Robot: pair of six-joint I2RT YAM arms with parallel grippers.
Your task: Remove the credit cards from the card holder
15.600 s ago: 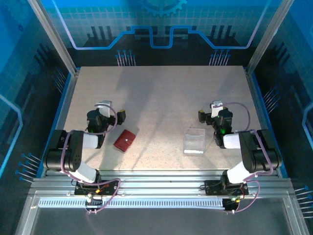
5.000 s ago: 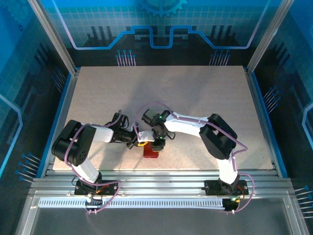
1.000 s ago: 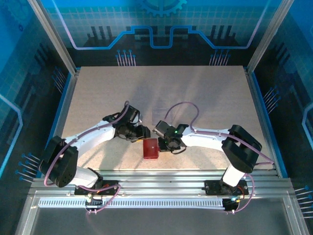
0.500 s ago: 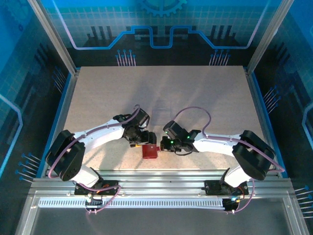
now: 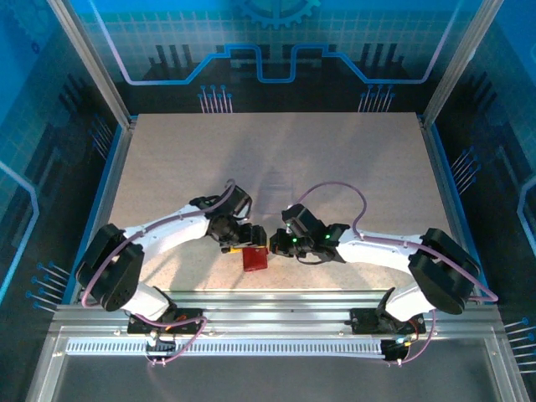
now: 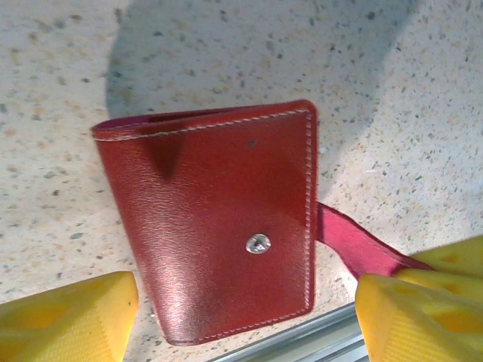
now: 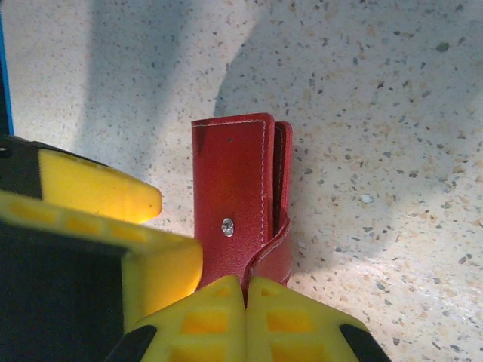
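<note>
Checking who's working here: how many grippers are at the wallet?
2. The left gripper hangs open over the wallet; the right gripper is shut on its tab.

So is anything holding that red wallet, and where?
The right gripper pinches the red wallet by its strap tab; the left gripper is open, holding nothing.

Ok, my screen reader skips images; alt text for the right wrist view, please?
Right gripper, shut, pinches the tab of a closed red wallet on the speckled table; a snap stud faces the camera, and the left gripper's yellow finger sits beside it.
</note>
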